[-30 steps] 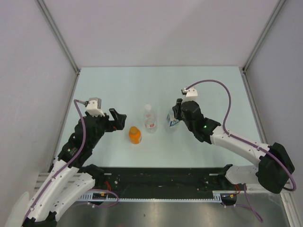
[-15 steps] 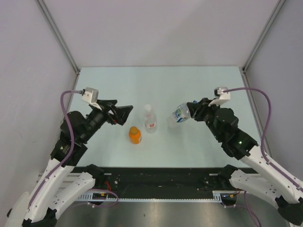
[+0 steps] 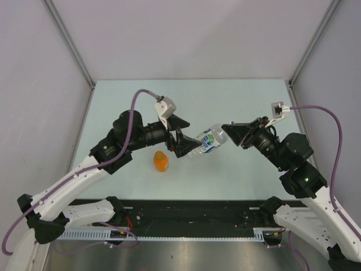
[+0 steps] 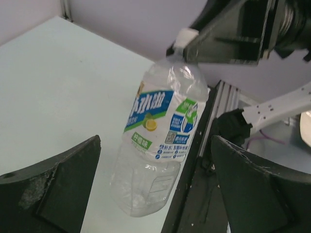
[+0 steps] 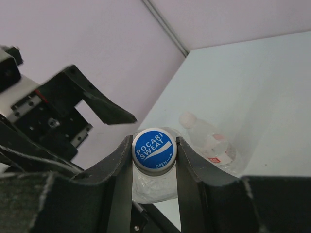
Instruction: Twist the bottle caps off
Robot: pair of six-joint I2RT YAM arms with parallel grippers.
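A clear bottle with a blue-white label (image 3: 206, 141) hangs sideways above the table, its base toward the left arm. My right gripper (image 3: 227, 134) is shut on its blue cap (image 5: 154, 150), one finger on each side. In the left wrist view this bottle (image 4: 160, 141) lies between the wide-apart fingers (image 4: 58, 187) of my left gripper (image 4: 155, 191), which is open and touches nothing. The short orange bottle (image 3: 161, 162) stands on the table with its orange cap on. The red-white labelled bottle (image 5: 214, 145) with its white cap (image 5: 187, 119) stands below, hidden in the top view.
The pale table (image 3: 254, 101) is walled on three sides, with metal posts at the back corners. A black rail with cables (image 3: 186, 217) runs along the near edge between the arm bases. Purple cables loop above both wrists.
My right arm has lifted the blue-white bottle by its cap and tipped it sideways. The left arm has swung in to the middle, bringing its open jaws round the bottle's base.
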